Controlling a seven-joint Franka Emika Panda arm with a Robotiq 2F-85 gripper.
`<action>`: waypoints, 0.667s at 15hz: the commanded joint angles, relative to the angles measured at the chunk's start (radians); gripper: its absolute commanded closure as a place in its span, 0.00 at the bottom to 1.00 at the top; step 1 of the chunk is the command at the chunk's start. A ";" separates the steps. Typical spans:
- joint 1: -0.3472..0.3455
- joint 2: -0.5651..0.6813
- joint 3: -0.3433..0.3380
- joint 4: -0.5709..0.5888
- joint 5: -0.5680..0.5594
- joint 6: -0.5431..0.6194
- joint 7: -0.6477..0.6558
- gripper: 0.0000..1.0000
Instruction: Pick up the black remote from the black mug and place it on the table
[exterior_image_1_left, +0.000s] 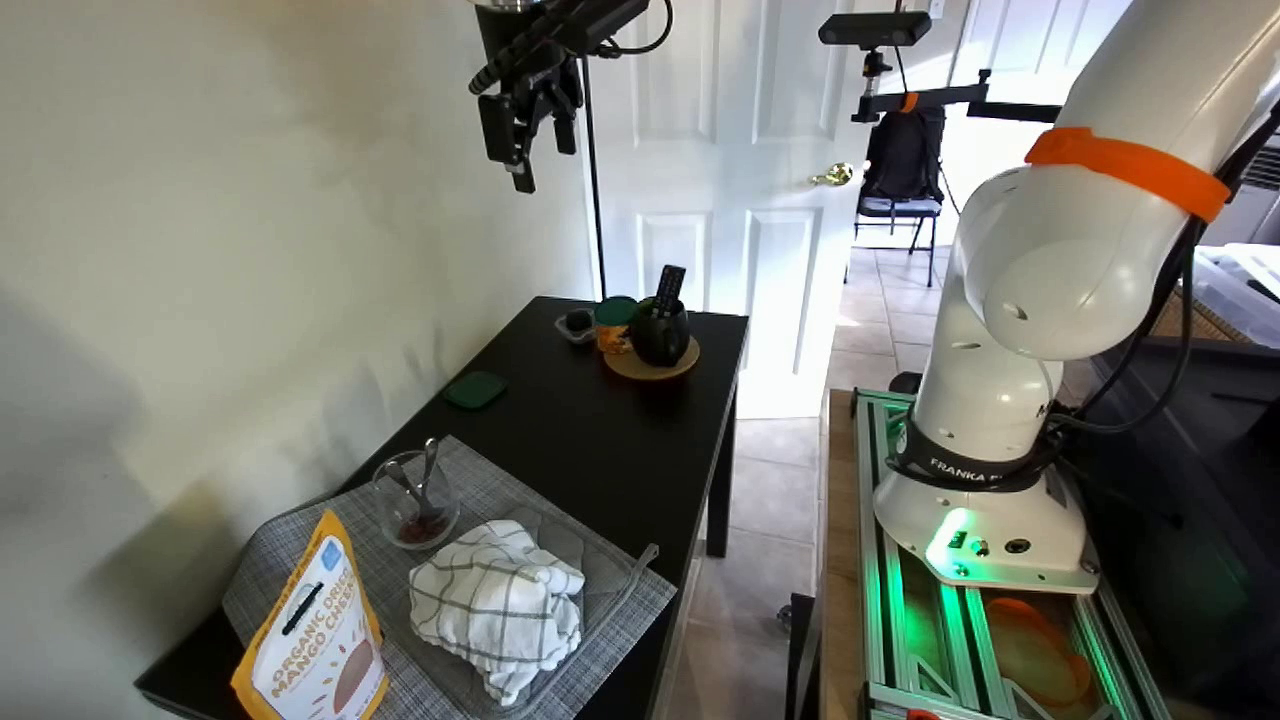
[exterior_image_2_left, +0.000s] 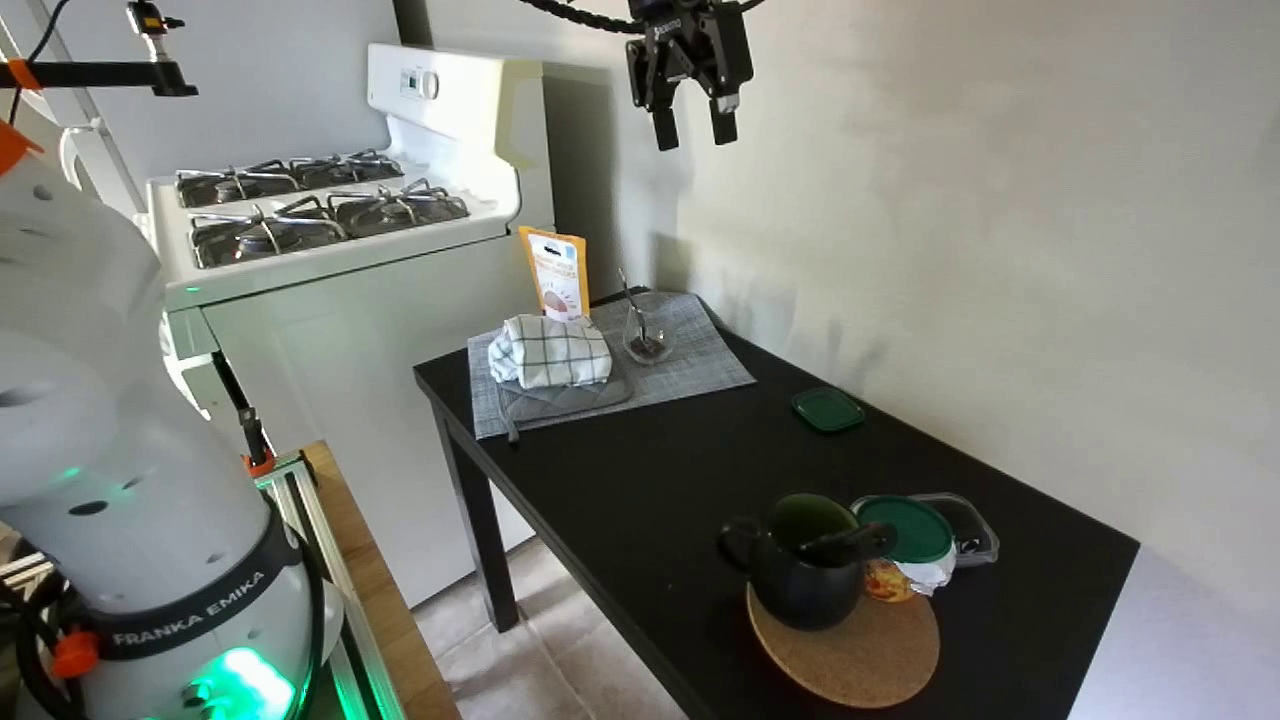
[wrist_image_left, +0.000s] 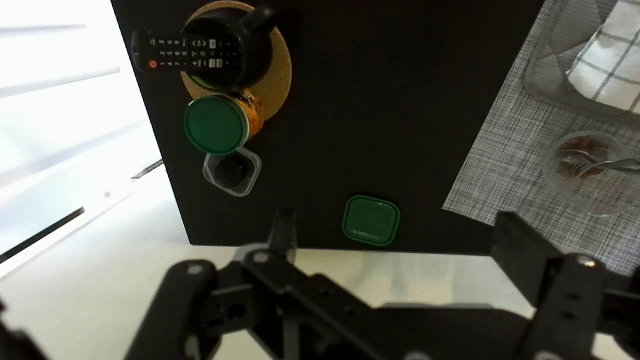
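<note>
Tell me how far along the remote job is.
Nothing looks done: the black remote sticks out of the black mug. Nothing is in hand: the fingers hang apart and empty. Left: grasp the remote, lift it out and set it on the table.

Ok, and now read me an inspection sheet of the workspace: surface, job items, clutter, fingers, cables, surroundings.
Surface: black table, grey placemat at one end.
Job items: black mug on a cork mat, black remote tilted inside with one end sticking out.
Clutter: green-lidded jar, clear tub, loose green lid, checked cloth, mango pouch, clear cup with utensils.
Fingers: apart, raised higher than the table; between them, nothing seen.
Cables: black cable looping beside the white arm.
Surroundings: stove, white door, wall.
</note>
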 joint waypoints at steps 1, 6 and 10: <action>0.023 0.002 -0.020 0.002 -0.007 -0.004 0.006 0.00; 0.023 0.002 -0.020 0.002 -0.007 -0.004 0.006 0.00; 0.014 0.007 -0.050 -0.011 0.012 -0.055 -0.004 0.00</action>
